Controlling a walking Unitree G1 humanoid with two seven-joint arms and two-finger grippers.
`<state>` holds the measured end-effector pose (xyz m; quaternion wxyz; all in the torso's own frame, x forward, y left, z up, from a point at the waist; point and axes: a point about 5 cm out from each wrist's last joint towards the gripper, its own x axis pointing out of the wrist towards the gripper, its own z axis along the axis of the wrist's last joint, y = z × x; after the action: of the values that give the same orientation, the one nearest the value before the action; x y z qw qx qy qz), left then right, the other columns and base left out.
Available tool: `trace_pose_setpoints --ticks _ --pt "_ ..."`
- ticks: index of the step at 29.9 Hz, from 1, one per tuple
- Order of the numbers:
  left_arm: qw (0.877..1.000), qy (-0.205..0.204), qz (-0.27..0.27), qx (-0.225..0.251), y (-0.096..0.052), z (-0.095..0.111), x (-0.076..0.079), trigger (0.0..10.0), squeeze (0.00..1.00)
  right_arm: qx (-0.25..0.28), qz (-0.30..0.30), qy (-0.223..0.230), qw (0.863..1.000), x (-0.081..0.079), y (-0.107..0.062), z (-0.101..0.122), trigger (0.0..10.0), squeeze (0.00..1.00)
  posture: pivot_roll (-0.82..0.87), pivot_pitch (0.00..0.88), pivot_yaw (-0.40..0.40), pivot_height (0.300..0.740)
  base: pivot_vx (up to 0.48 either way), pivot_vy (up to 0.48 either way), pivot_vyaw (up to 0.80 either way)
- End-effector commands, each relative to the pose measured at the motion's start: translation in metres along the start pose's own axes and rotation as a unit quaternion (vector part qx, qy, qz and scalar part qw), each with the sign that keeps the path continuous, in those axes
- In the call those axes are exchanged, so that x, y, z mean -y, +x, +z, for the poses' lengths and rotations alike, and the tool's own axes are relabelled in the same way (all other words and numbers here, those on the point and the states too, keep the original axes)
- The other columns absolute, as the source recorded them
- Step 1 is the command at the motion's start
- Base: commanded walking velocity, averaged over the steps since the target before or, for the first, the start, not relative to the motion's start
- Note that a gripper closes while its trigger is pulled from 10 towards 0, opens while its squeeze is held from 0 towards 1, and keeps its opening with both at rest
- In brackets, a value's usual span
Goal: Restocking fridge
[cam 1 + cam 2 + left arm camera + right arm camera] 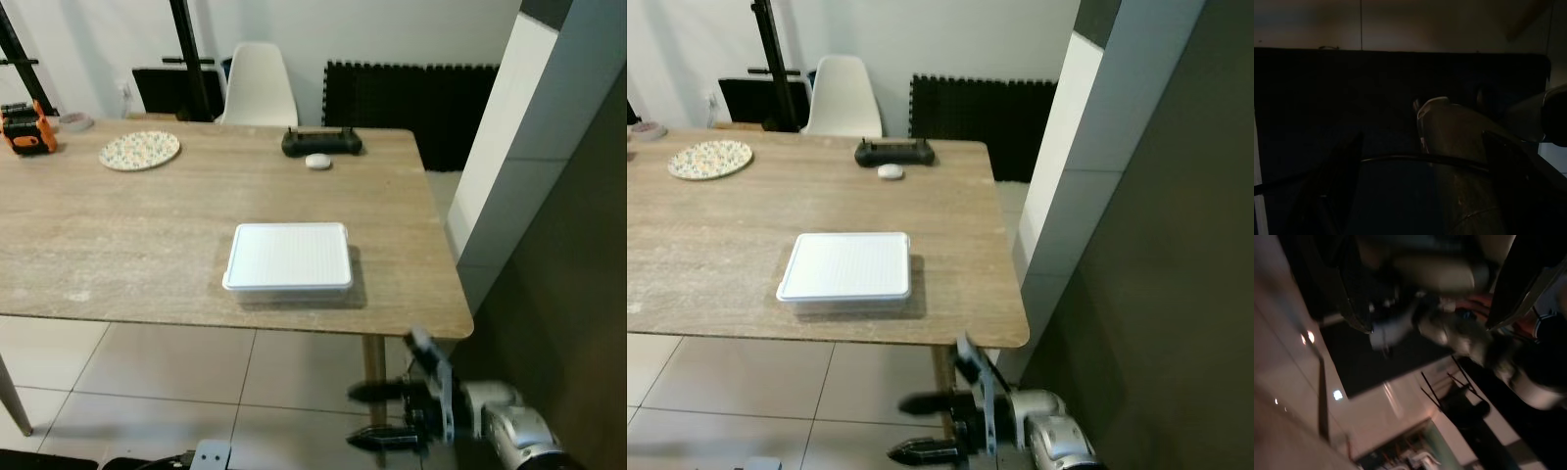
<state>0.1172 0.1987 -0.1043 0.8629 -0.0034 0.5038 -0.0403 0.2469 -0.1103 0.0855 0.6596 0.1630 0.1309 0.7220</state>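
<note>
Container (288,258) with a white lid sits flat on the wooden surface (118,255), near the front edge and toward the robot's right-hand corner. Pretty likely that's the thing meant for the fridge, and it's parked close to the edge where an arm could get at it without leaning far. Nothing is touching it and nothing sits on top.

Right gripper (377,415) hangs at about the surface's height, out in front of the corner, over the tiled floor (167,377). Its two black fingers are spread fairly wide with nothing between them, so it looks ready rather than busy. It would have to move in over the edge to reach the container, and that corner doesn't stand in the way. Left arm is idle; its wrist view is too dark to say whether that gripper is spread or closed.

Further back on the surface: a black controller (321,143) with a small white object (317,162) just in front of it, a patterned plate (139,151) off to the left, and an orange and black gadget (25,128) at the far left edge. All well apart from the container. A white chair (257,86) stands behind the surface, and a dark tall panel (578,245) runs down the right side, maybe the fridge, can't say for sure.
</note>
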Motion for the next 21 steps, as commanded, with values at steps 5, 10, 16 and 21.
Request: trace_pose_setpoints --ticks 5,10,16,21 --pt "1.0 -0.007 0.0 -0.03 -0.003 -0.016 0.001 10.0 0.0 0.11 0.058 -0.061 0.99 -0.005 0.016 0.067 10.0 1.0 -0.06 0.0 -0.044 0.74 0.0 0.0 0.0" --pt "0.999 -0.012 0.002 -0.033 -0.004 -0.02 0.003 10.0 0.0 0.141 -0.107 -0.135 0.975 0.036 0.037 0.114 10.0 1.0 -0.06 0.0 -0.05 0.74 0.0 0.0 0.0" --pt "0.999 -0.015 0.003 -0.037 -0.006 -0.027 0.003 10.0 0.0 0.086 -0.351 -0.096 0.928 0.082 0.036 0.122 10.0 0.0 -0.04 0.003 -0.064 0.74 0.0 0.0 0.0" --pt "0.999 -0.018 0.005 -0.039 -0.009 -0.033 0.001 10.0 0.0 0.037 -0.446 -0.095 0.889 0.097 0.028 0.118 10.0 0.0 -0.02 0.025 -0.07 0.74 0.0 0.0 0.0"
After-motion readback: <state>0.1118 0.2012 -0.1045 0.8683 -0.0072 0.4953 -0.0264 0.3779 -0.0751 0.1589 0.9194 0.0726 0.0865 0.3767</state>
